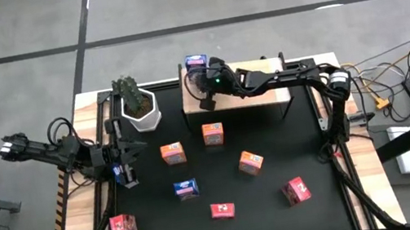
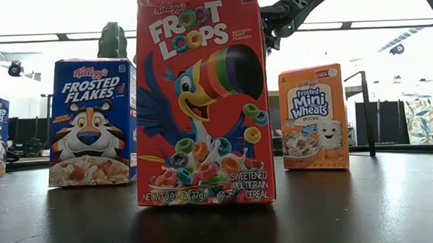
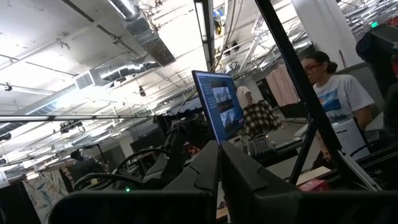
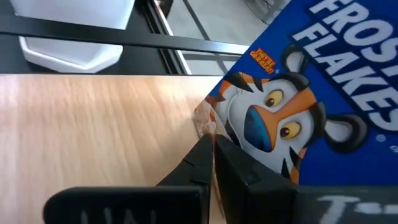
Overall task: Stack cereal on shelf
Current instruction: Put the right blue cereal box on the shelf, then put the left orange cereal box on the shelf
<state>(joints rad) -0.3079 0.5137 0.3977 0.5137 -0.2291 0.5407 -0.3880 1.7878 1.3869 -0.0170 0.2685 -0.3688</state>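
1. A blue Frosted Flakes box [image 1: 196, 61] stands at the left end of the wooden shelf [image 1: 266, 80], at the far edge of the black table mat [image 1: 309, 148].
2. In the right wrist view the same box [image 4: 311, 93] fills much of the frame, its tiger face tilted, with the light wood of the shelf [image 4: 93, 130] beside and under it.
3. The right gripper [image 1: 206, 82] reaches across the shelf to that box; its fingers [image 4: 211, 165] lie pressed together with no gap, against the box's lower corner, so the jaws are closed and hold nothing between them.
4. Two orange boxes stand on the mat just in front of the shelf, one [image 1: 213, 133] near its left end and one [image 1: 172, 153] further left.
5. A third orange box [image 1: 250, 161] lies tilted toward the mat's middle.
6. A second blue box [image 1: 186, 188] stands near the centre.
7. Three red boxes sit along the near side: one [image 1: 124, 226] at the left, one [image 1: 222, 210] in the middle, one [image 1: 297, 190] at the right.
8. A white hexagonal plant pot [image 1: 139, 109] with a green plant stands left of the shelf.
9. The left gripper [image 1: 127, 170] waits at the mat's left edge, its fingers [image 3: 242, 180] shut on nothing.
10. The left wrist view looks into the room, where a person [image 3: 333, 93] stands by a laptop screen [image 3: 219, 112].
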